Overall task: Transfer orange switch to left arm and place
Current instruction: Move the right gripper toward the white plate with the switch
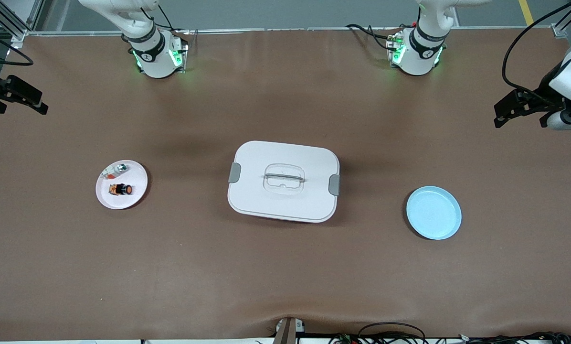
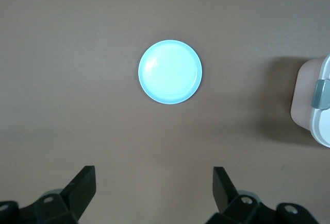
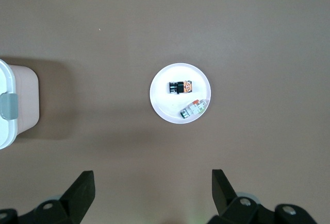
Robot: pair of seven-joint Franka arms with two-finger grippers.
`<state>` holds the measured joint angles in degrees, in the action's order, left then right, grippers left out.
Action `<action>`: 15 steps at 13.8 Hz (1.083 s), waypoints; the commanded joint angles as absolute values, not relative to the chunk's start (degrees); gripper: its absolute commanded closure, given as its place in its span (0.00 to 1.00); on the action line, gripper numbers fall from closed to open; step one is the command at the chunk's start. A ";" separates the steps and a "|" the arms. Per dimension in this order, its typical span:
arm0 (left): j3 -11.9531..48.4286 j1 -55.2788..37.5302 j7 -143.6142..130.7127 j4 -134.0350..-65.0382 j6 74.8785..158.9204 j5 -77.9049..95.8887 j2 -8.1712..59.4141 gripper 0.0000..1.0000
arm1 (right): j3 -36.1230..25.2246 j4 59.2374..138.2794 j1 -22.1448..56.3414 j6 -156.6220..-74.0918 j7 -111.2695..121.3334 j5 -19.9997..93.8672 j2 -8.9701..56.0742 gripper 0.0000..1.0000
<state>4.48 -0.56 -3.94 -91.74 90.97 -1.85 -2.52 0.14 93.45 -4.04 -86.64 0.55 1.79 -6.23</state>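
The orange switch [image 1: 121,189] lies on its side on a pink plate [image 1: 133,197] toward the right arm's end of the table; it also shows in the right wrist view [image 3: 180,87]. The white box [image 1: 283,180] with grey latches stands at the table's middle; its edge shows in both wrist views [image 2: 315,105] [image 3: 15,103]. My right gripper [image 1: 22,106] is open and empty, high over the table's edge at the right arm's end. My left gripper [image 1: 519,117] is open and empty, high over the left arm's end. Both sets of jaws [image 2: 153,183] [image 3: 153,183] stand wide apart.
A small white-silver part with a green tip [image 1: 116,169] [image 3: 194,108] shares the pink plate. A blue plate [image 1: 433,212] [image 2: 170,71] with nothing on it lies toward the left arm's end. Cables run along the table's near edge.
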 commanded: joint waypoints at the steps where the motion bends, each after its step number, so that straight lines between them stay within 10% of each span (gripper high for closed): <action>1: 4.92 -0.09 -3.08 -90.18 89.30 -2.11 -2.02 0.00 | 0.44 92.20 -4.57 -86.31 0.88 2.02 -5.89 0.00; 15: 4.48 0.09 -2.73 -89.65 87.28 -2.29 -1.93 0.00 | 0.35 92.64 -4.83 -84.91 0.97 1.76 -5.19 0.00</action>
